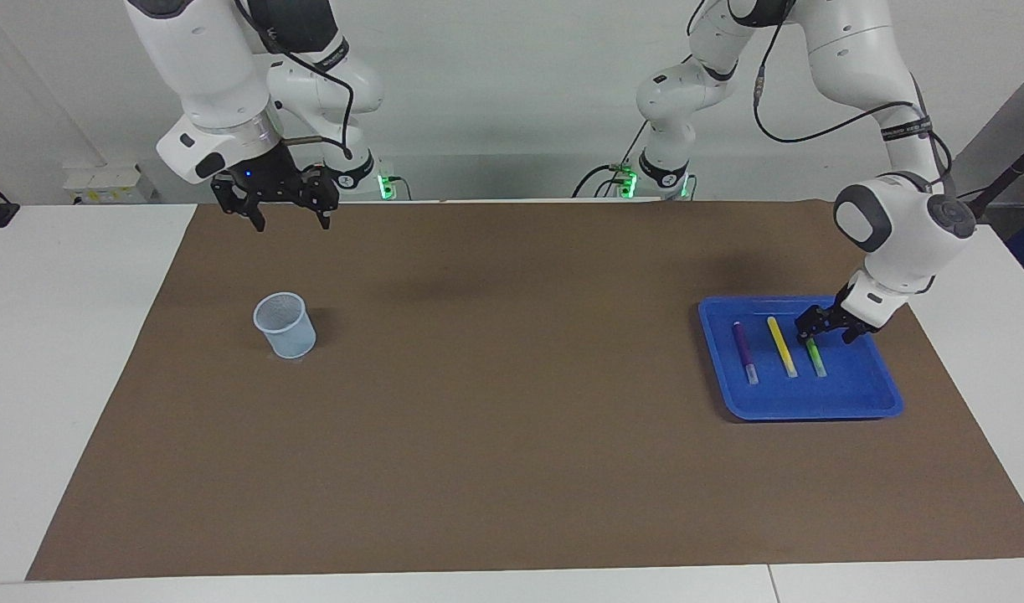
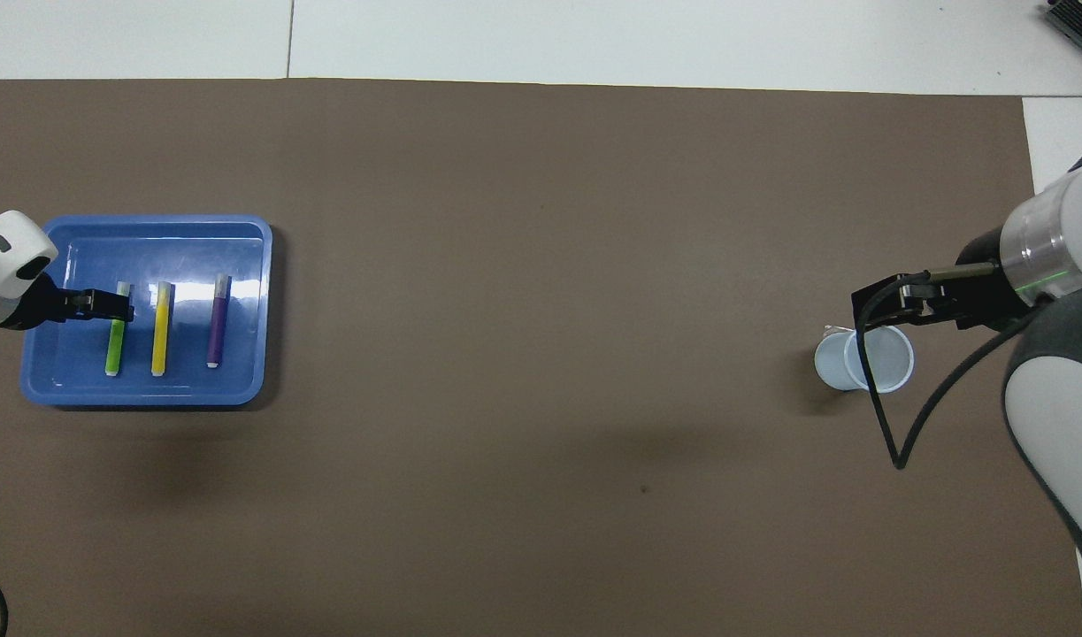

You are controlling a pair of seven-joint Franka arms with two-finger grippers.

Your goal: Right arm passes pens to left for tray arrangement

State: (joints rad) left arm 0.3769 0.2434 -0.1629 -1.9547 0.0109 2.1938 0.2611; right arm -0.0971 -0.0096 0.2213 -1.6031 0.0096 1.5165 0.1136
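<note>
on the blue tray [image 1: 855, 400], purple, yellow, green pens [image 1: 782, 346], whitish ends

No legible text or labels anywhere

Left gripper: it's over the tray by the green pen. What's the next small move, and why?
Probably lift the left gripper straight up and clear of the blue tray. It is open, and the green pen lies flat beside the yellow pen and purple pen. The cup looks empty; the right gripper waits, open.
</note>
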